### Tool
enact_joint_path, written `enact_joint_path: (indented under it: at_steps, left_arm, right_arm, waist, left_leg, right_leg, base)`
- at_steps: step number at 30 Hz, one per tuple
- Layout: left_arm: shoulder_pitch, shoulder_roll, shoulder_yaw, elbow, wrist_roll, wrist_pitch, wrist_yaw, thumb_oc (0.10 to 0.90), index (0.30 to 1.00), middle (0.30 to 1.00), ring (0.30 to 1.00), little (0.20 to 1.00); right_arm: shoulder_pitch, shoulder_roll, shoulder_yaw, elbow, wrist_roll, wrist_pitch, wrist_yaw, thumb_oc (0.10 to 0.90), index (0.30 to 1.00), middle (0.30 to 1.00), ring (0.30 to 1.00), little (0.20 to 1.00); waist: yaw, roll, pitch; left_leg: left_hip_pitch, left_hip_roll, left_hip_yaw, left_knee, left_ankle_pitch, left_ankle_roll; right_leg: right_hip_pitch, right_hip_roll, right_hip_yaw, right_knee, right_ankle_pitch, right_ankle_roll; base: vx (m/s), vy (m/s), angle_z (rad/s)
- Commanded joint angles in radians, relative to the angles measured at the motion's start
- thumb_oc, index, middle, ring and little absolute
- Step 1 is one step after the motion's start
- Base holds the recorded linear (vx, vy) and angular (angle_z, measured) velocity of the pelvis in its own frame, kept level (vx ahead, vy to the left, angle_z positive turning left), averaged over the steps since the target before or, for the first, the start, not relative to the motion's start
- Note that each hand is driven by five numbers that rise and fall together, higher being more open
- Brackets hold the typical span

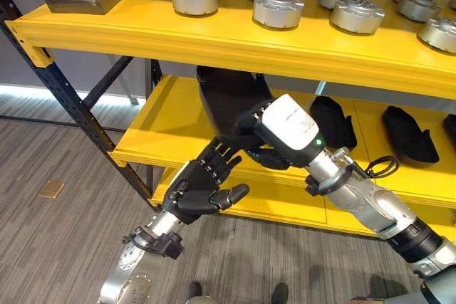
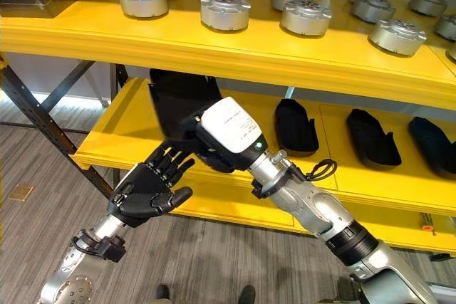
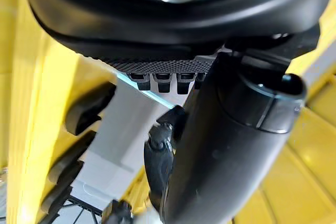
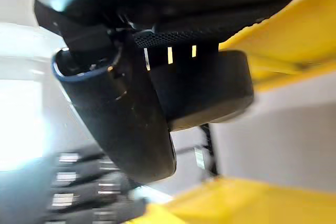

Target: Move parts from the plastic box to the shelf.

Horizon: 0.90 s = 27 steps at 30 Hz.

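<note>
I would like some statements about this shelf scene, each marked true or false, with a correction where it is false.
1. The right hand holds a black part at the middle shelf. True.
2. The left hand grips the black part. False: it is open, below the part, and holds nothing.
3. Round metal parts stand on the top shelf. True.
4. The middle shelf is bare to the right of the hands. False: several black parts lie there.
5. The shelf boards are blue. False: they are yellow.
</note>
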Motion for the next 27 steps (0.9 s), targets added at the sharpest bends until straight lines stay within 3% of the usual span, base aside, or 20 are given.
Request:
enact_joint_path:
  at_steps: [1, 15, 27]
  left_arm:
    - [-0.158, 0.003, -0.017, -0.083, -0.025, -0.106, -0.021, 0.900, 1.000, 1.000, 1.000, 1.000]
    - [-0.143, -0.012, -0.010, -0.074, -0.015, -0.120, -0.023, 0.900, 1.000, 1.000, 1.000, 1.000]
    - [-0.198, -0.005, -0.027, -0.066, -0.016, -0.122, -0.008, 0.900, 1.000, 1.000, 1.000, 1.000]
  right_arm:
    - [-0.181, -0.001, -0.044, -0.041, 0.040, -0.002, -0.076, 0.400, 0.300, 0.300, 0.300, 0.300]
    - [-0.045, 0.049, -0.016, 0.031, -0.008, -0.032, -0.160, 0.400, 0.300, 0.300, 0.300, 0.300]
    - [-0.234, 0.068, 0.004, 0.152, -0.052, 0.050, -0.177, 0.400, 0.300, 0.300, 0.300, 0.300]
  waist:
    - [0.003, 0.017, 0.019]
    - [-0.008, 0.031, 0.049]
    - [0.028, 0.053, 0.122]
  left_leg:
    - [0.000, -0.006, 0.022, -0.007, -0.009, 0.022]
    - [-0.009, -0.008, 0.028, -0.004, 0.001, 0.027]
    - [-0.085, -0.008, 0.000, 0.033, 0.009, 0.023]
  right_leg:
    - [0.045, -0.062, -0.041, 0.056, -0.099, 0.058]
    - [0.036, -0.077, -0.024, 0.049, -0.084, 0.068]
    - [-0.030, -0.083, -0.031, 0.102, -0.102, 0.058]
  base:
    - [-0.12, 0.018, 0.09]
    - [-0.01, 0.002, 0.00]
    - [-0.03, -0.013, 0.02]
